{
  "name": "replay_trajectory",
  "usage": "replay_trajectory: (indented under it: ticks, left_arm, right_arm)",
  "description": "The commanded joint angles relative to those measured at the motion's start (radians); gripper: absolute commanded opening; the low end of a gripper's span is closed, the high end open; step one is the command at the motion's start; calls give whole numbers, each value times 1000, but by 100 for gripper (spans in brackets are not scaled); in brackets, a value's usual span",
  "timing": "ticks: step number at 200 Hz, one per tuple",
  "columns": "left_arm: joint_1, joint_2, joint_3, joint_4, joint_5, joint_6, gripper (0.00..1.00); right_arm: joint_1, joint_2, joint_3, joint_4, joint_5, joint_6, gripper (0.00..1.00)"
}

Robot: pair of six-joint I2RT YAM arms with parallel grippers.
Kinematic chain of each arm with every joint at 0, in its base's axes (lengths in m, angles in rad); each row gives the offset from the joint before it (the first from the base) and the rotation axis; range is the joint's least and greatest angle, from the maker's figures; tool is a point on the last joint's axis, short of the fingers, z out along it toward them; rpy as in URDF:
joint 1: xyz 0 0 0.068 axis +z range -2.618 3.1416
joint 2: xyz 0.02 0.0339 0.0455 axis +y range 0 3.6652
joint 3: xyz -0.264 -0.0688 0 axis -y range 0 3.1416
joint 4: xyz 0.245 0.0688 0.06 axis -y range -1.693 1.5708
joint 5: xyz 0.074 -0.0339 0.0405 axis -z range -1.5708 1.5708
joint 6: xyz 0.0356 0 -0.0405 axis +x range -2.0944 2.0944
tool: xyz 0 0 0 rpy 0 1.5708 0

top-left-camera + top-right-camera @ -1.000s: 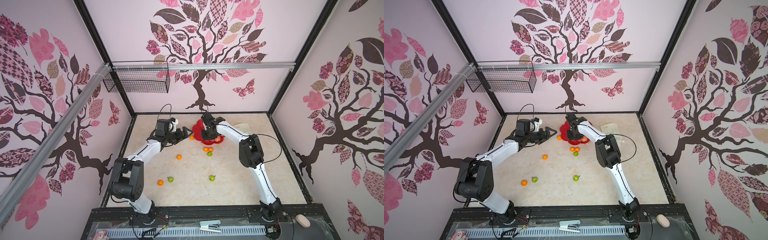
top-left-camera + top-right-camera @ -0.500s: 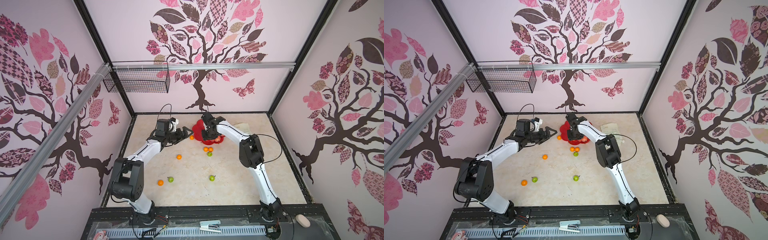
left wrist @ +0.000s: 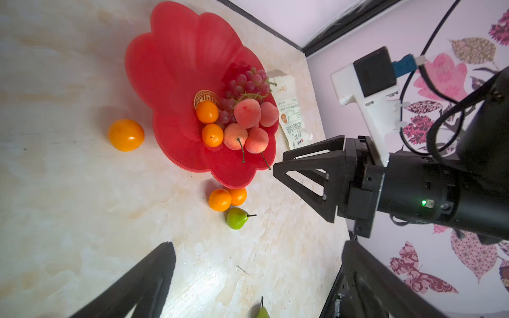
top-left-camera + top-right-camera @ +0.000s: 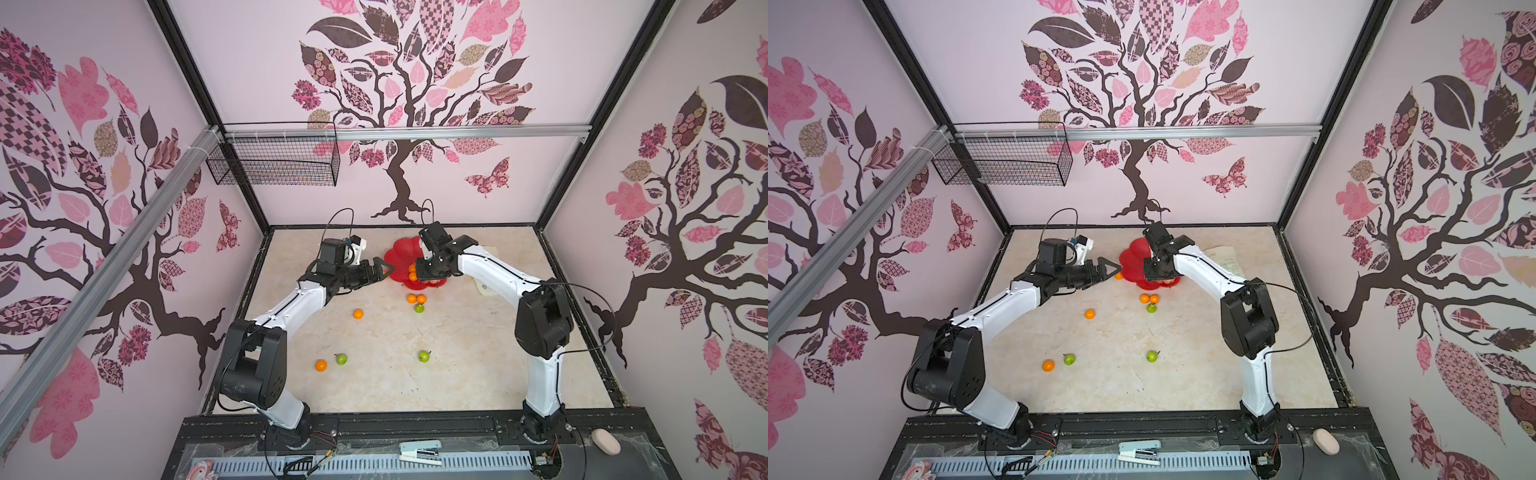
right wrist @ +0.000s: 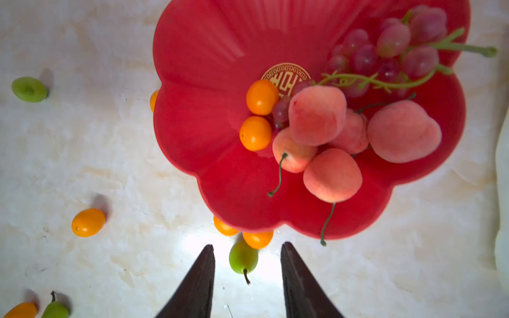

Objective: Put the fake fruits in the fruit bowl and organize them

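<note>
Two fingers, right gripper [image 5: 247, 245]: apart and holding nothing. They hang above the table [image 4: 478, 374] just off the bowl's near rim, and a green pear [image 5: 243, 257] lying on the table shows in the gap between them.
Left gripper [image 3: 257, 245]: fingers spread wide and empty, raised off the table just beside the bowl's left side and pointing towards it.
Rim oranges [image 3: 219, 199]: two, touching each other and tucked against the bowl's near rim, with the green pear just beside them.
Bowl [image 5: 209, 55]: red and flower-shaped, standing towards the far end of the table, between the two grippers in both top views.
Inside the bowl: a pair of oranges [image 5: 261, 97] side by side, a heap of pink peaches [image 5: 316, 115], two of them with long stems, and dark red grapes [image 5: 391, 41] on a green stalk. All are crowded towards the right arm's side.
Emblem [image 5: 286, 73]: a gold disc at the bowl's centre with a stylised character in a fret border, partly covered by fruit. I cannot read it.
Packet [image 3: 292, 115]: cream paper, flat on the table just beside the bowl's right side. A script word looks like "Organic", and the Chinese characters begin 有机. The finer print is too small to read.
Loose fruit: a lone orange [image 3: 126, 135] just beside the bowl's left rim, a middle orange [image 4: 358, 313] further out, and a front orange [image 4: 320, 365] just beside a front pear [image 4: 341, 359]. A third pear [image 4: 423, 356] lies well apart to the right.
</note>
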Motion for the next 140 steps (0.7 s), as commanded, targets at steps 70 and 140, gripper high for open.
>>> replay_trajectory:
  ticks: [70, 140]
  left_arm:
    - [-112, -27, 9, -136, -75, 168, 98]
    - [-133, -11, 28, -182, -102, 200, 98]
  right_arm:
    - [3, -173, -392, 289, -67, 118, 43]
    - [2, -83, -372, 324, -78, 128, 43]
